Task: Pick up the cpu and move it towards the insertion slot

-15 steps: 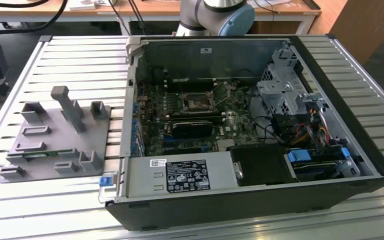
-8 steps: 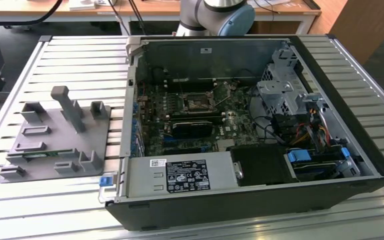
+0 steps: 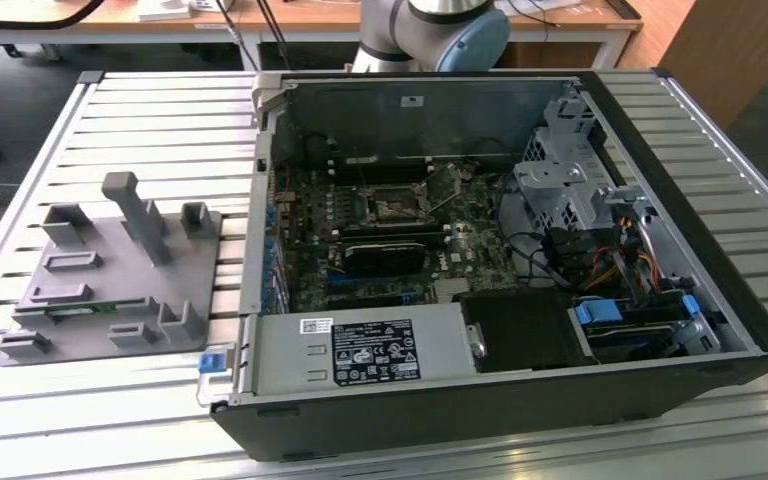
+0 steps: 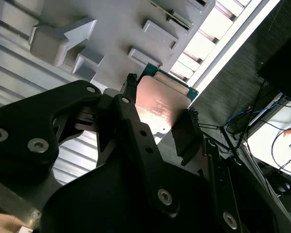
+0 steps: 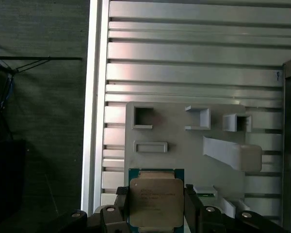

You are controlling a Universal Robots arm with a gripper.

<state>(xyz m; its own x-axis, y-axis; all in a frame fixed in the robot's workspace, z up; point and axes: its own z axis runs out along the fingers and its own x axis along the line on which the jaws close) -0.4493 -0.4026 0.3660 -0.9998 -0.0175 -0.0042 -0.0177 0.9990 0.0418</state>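
Observation:
The cpu (image 5: pixel 156 201), a thin square chip with a silvery top and a green rim, sits between my gripper's (image 5: pixel 156 209) two black fingers, which are shut on its opposite edges. In the second wrist view the cpu (image 4: pixel 161 103) shows its shiny face, clamped in the gripper (image 4: pixel 160 115) above the grey fixture. The insertion slot (image 3: pixel 395 207), a square socket with a metal frame, lies on the motherboard inside the open computer case, towards the back. The arm's base (image 3: pixel 438 25) stands behind the case in the exterior view.
A grey fixture plate (image 3: pixel 104 270) with pockets and upright posts lies on the slatted table at the exterior view's left, also below the gripper as the fixture plate (image 5: pixel 184 145). A green memory stick (image 3: pixel 84 312) rests in it. The black case (image 3: pixel 704 300) has tall walls, cables and a power supply (image 3: pixel 364 352).

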